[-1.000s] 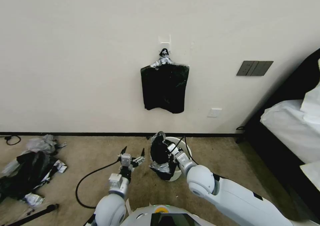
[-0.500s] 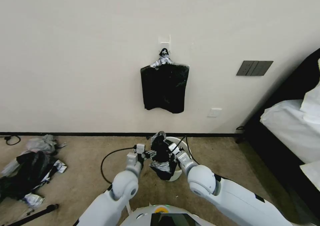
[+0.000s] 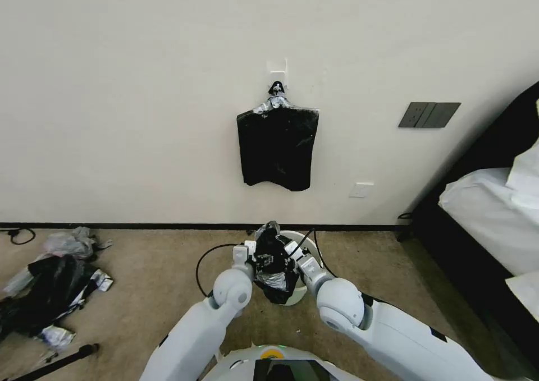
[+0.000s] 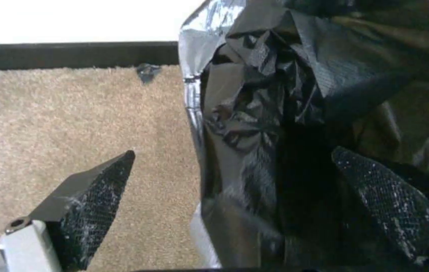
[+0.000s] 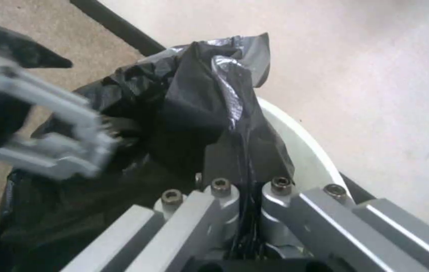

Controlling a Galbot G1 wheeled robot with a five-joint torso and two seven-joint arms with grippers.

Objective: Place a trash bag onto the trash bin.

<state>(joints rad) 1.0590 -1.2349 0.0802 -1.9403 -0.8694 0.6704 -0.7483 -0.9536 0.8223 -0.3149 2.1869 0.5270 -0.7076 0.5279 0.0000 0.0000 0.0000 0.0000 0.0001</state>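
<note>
1. The trash bin (image 3: 307, 245), round and pale cream, stands on the tan carpet (image 3: 140, 269) near the foot of the wall, straight ahead of the robot.
2. The trash bag (image 3: 272, 263), crumpled glossy black with silvery-grey sheen at its rim, hangs over the near left side of the bin, bunched up above the rim.
3. The right gripper (image 5: 247, 211) is clamped tight on a pleated fold of the bag, just over the bin's rim (image 5: 300, 147).
4. The left gripper (image 4: 244, 196) is at the bag's left side with its fingers spread wide; one mesh-faced fingertip (image 4: 380, 192) lies against the black plastic, the other (image 4: 98, 196) is over bare carpet, gripping nothing.
5. A flat bundle of black bags (image 3: 277, 147) hangs from a hook on the wall above.
6. A heap of black and grey plastic litter (image 3: 48, 280) lies well apart on the carpet to the left.
</note>
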